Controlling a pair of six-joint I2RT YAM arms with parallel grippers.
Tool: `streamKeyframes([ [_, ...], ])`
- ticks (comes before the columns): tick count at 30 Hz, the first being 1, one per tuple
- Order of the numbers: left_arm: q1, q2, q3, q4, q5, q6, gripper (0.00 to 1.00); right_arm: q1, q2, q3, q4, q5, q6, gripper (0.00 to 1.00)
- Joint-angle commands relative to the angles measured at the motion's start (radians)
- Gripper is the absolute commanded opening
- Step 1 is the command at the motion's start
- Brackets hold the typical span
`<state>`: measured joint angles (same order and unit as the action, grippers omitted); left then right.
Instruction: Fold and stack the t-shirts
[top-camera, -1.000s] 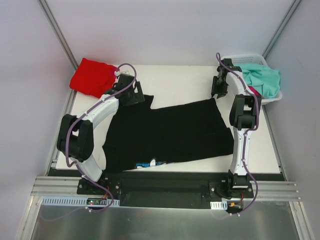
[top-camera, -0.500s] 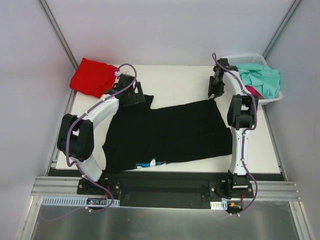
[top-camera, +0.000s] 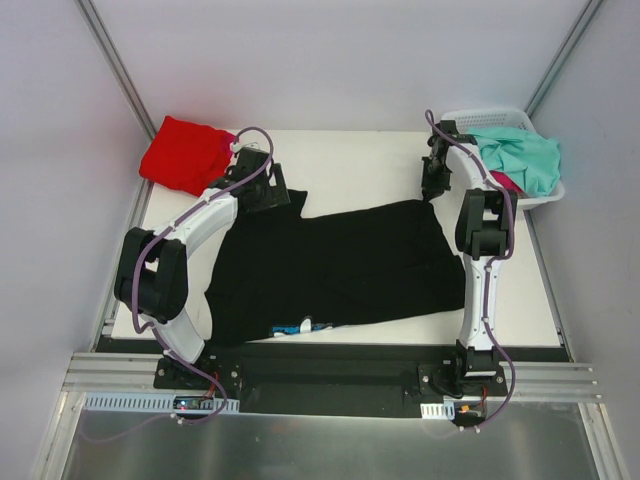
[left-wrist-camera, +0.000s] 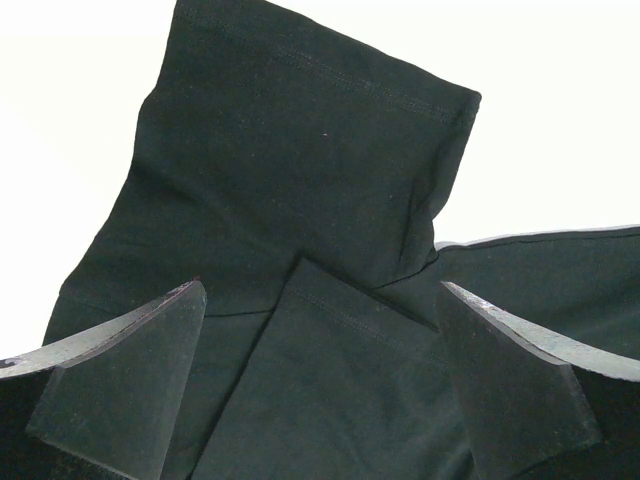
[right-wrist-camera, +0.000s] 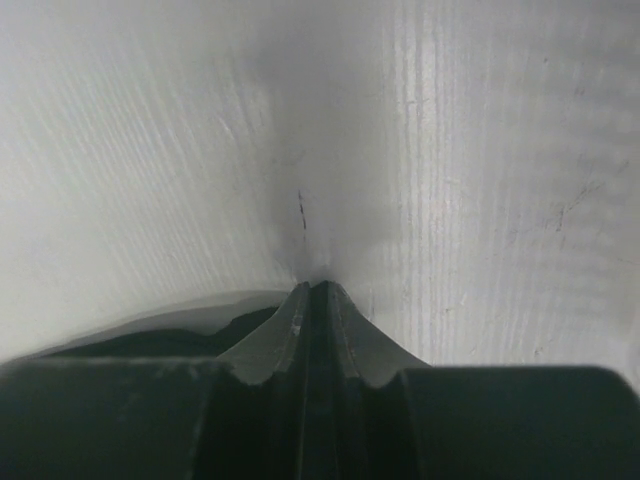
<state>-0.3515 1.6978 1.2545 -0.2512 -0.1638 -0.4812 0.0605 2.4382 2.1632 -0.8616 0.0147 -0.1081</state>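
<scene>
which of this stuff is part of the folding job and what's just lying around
Job: black shirt, red shirt, teal shirt, pink shirt.
Just there: basket, holding the teal and pink shirts; table.

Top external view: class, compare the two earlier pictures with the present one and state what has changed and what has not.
The right end effector shifted slightly left, at the far right corner of the black t-shirt, and its fingers closed together; whether they pinch cloth is unclear. The left end effector, open over that shirt, the red t-shirt and the basket stayed put.
</scene>
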Motion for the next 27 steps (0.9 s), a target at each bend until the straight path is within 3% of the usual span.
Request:
streamKeyframes([
  [1,0.006,-0.01,0.034,-0.011,0.007,0.009,0.99,-0.014,-0.044,-0.02,-0.031,0.048,0.002,0.11],
  [4,0.006,-0.01,0.036,-0.013,0.009,0.007,0.99,-0.014,-0.062,-0.034,-0.03,0.063,0.002,0.01],
  [10,0.012,0.045,0.078,-0.011,0.027,0.027,0.99,-0.014,-0.134,-0.057,-0.039,0.073,0.007,0.01],
  [16,0.069,0.204,0.227,-0.029,0.211,0.036,0.99,-0.007,-0.263,-0.137,-0.024,0.07,0.018,0.01],
  [27,0.204,0.333,0.371,-0.069,0.228,0.012,0.99,0.033,-0.516,-0.379,0.019,0.047,0.031,0.01],
])
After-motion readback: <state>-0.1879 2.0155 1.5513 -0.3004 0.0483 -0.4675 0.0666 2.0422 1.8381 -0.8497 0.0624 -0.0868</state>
